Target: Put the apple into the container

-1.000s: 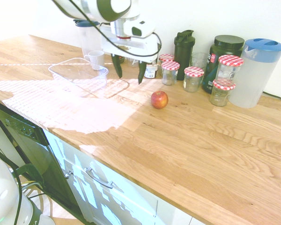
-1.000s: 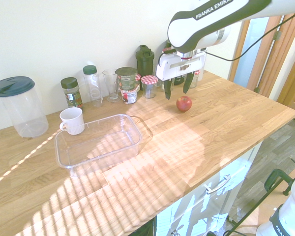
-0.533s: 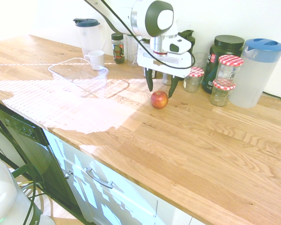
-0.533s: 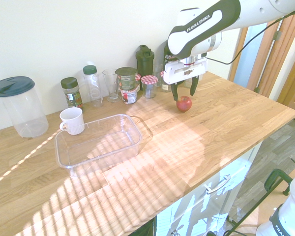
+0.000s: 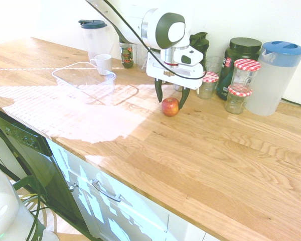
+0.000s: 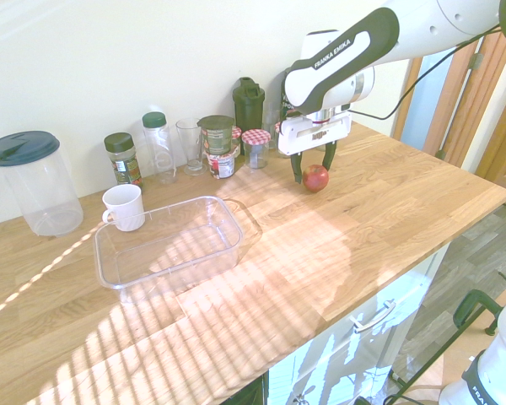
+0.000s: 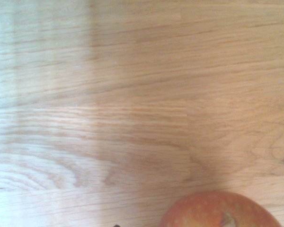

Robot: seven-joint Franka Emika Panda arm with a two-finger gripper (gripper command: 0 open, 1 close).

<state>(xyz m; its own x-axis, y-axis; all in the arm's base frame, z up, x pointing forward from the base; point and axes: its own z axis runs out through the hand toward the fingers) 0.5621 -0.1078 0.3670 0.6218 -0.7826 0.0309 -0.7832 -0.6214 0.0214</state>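
The small red apple rests on the wooden counter, in front of the jars. My gripper is open and lowered around the apple, one dark finger on each side of it, the tips not visibly touching it. Close up, the wrist view shows the apple's top with its stem against bare wood. The clear plastic container stands empty on the counter, well to the side of the apple, next to a white cup.
Glass jars with red-checked lids, a dark green canister, a black shaker bottle and spice bottles line the wall. Two tall clear pitchers stand at either end. The counter's front edge is near.
The gripper swung over from above the container side to the apple, then came down until its open fingers straddle the fruit. The apple has not moved.
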